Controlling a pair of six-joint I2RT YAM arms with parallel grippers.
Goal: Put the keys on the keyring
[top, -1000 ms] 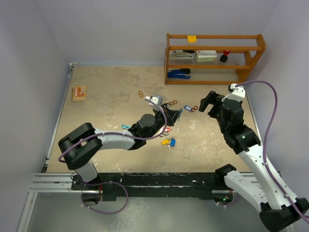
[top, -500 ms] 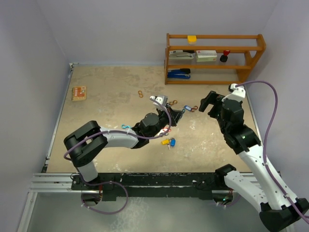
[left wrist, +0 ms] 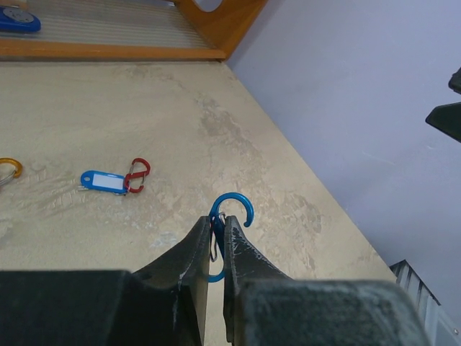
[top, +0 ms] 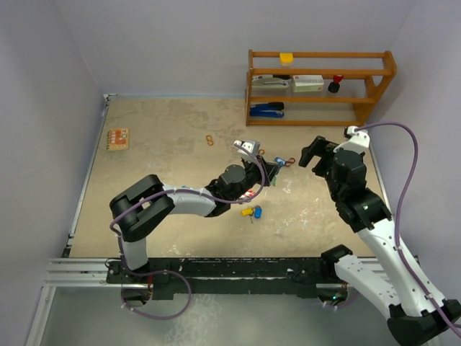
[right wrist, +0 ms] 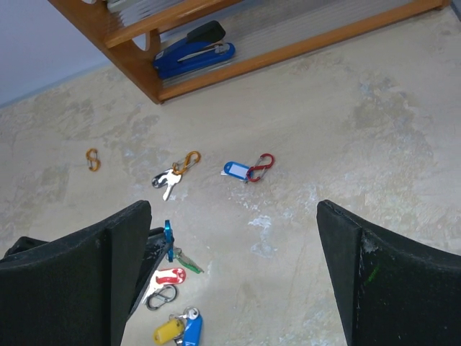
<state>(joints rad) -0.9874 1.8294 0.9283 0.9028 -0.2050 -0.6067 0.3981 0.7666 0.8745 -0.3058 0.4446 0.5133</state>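
Mottled beige tabletop (top: 158, 144), lilac walls (top: 180, 43), wooden shelf (top: 320, 86) far right. Both my wrist views show my left claw (left wrist: 216, 227) pinched on a blue clip (left wrist: 241, 202). My right claw (right wrist: 234, 213) gapes empty — its view catches the keys (right wrist: 178, 328) lying mid-tabletop, just near of the left claw.

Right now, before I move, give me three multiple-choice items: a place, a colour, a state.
1. Blue stapler lies on: A bottom shelf of the wooden rack; B table; C top shelf.
2. Oval clip on the blue plastic key tag: A green; B red; C black.
3. Right hand: A shut on a key; B open, empty; C shut on a tag.
1A, it sits on the lowest board; 2B, a red clip joins the tag; 3B, fingers wide apart, nothing between.
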